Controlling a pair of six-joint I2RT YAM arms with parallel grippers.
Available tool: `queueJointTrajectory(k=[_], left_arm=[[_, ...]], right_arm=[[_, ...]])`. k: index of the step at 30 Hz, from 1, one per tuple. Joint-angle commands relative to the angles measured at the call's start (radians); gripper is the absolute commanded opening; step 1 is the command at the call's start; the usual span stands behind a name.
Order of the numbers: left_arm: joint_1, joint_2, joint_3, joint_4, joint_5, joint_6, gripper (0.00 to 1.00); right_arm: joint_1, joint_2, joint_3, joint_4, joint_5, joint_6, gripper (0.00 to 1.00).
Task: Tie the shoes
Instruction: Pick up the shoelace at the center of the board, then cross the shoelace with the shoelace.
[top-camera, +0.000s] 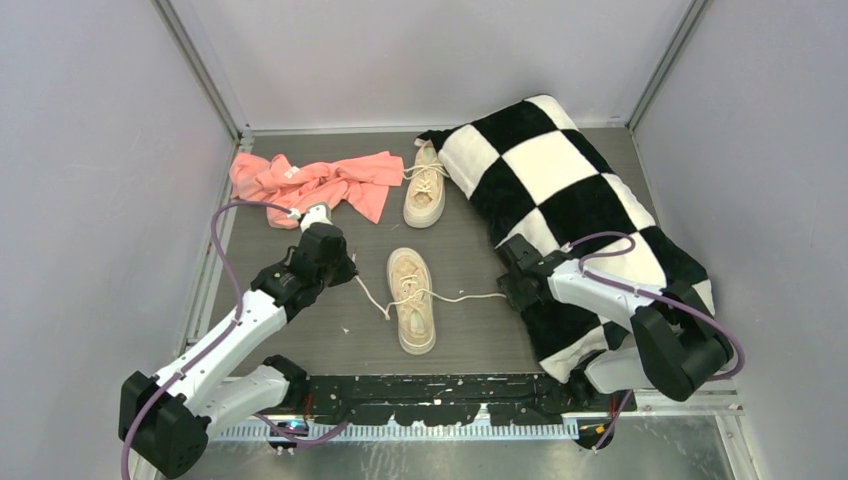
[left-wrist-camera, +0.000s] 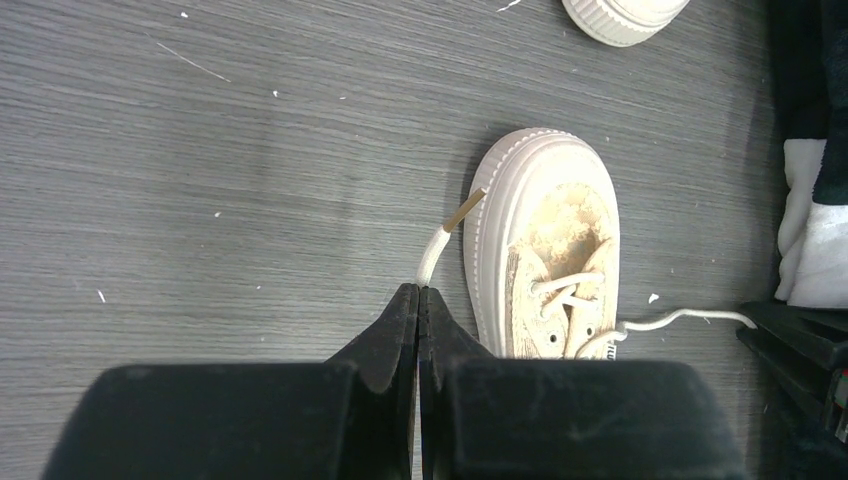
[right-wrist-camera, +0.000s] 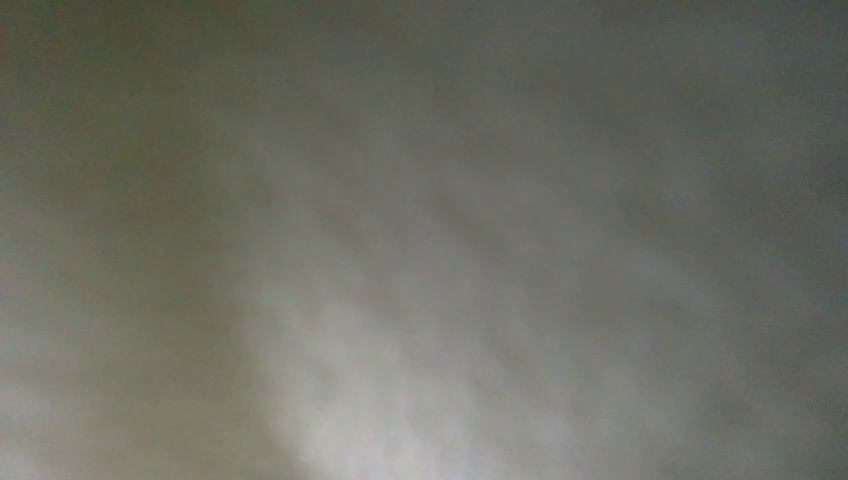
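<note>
The near shoe (top-camera: 411, 300) lies in the middle of the counter (top-camera: 300, 330), toe pointing away from the arm bases, with its laces undone and drawn out to either side. The far shoe (top-camera: 425, 185) sits beyond the near shoe, toward the back wall. The pink cloth (top-camera: 320, 182) lies beyond the near shoe and to its left, and the checkered pillow (top-camera: 570, 190) fills the space to its right.

The left claw (top-camera: 352, 272) hangs just left of the near shoe, clamped on the left lace (left-wrist-camera: 432, 255). In the left wrist view its fingers (left-wrist-camera: 400, 320) meet flat, and the lace's tipped end pokes out past them beside the toe.

The right claw (top-camera: 508, 288) sits just right of the near shoe, at the outer end of the right lace (top-camera: 465, 296) and against the pillow's edge. Its wrist view is a grey blur, perhaps because the lens is pressed close to something. The top view hides its fingers too, so I cannot tell whether it is open, closed or has the lace.

The left grip is close to the lace's tip, so a firm pull could slide the tip free. A pull on a taut lace could also drag the light shoe sideways. The right claw could pinch pillow fabric or miss the thin lace altogether. Crossing the laces over the near shoe brings both arms close together, which risks a bump.
</note>
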Motion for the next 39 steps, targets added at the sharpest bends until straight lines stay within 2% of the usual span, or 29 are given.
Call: queueJointTrajectory(k=[1, 4, 6, 8, 11, 17, 26, 30, 34, 37, 39], left_arm=[[0.005, -0.026, -0.002, 0.002, -0.001, 0.012, 0.00], [0.005, -0.034, -0.003, -0.001, -0.008, 0.012, 0.01], [0.005, -0.039, -0.002, -0.004, -0.013, 0.012, 0.00], [0.005, -0.044, 0.001, -0.009, -0.016, 0.011, 0.01], [0.005, -0.051, 0.011, -0.015, -0.021, 0.011, 0.00], [0.005, -0.047, 0.037, -0.022, -0.023, 0.014, 0.00], [0.006, -0.064, 0.093, -0.053, -0.007, 0.035, 0.00], [0.006, -0.071, 0.127, -0.030, 0.105, 0.130, 0.00], [0.006, -0.065, 0.171, -0.043, 0.207, 0.191, 0.01], [0.006, -0.055, 0.184, -0.035, 0.318, 0.218, 0.00], [0.006, -0.057, 0.182, -0.035, 0.337, 0.207, 0.01]], right_arm=[[0.008, 0.096, -0.002, 0.018, -0.031, -0.022, 0.32], [0.031, 0.104, 0.003, 0.018, -0.015, -0.025, 0.26], [0.042, 0.098, 0.013, 0.023, -0.007, -0.047, 0.11], [0.051, 0.070, 0.036, 0.003, 0.010, -0.076, 0.01], [0.071, 0.004, 0.070, 0.016, 0.033, -0.163, 0.00], [0.164, -0.126, 0.097, 0.195, 0.005, -0.370, 0.00], [0.316, -0.131, 0.176, 0.429, -0.081, -0.648, 0.01], [0.325, -0.106, 0.196, 0.630, -0.289, -0.798, 0.01], [0.325, 0.004, 0.340, 0.612, -0.521, -0.910, 0.01], [0.324, 0.095, 0.417, 0.613, -0.697, -0.917, 0.01], [0.323, 0.146, 0.449, 0.613, -0.780, -0.906, 0.01]])
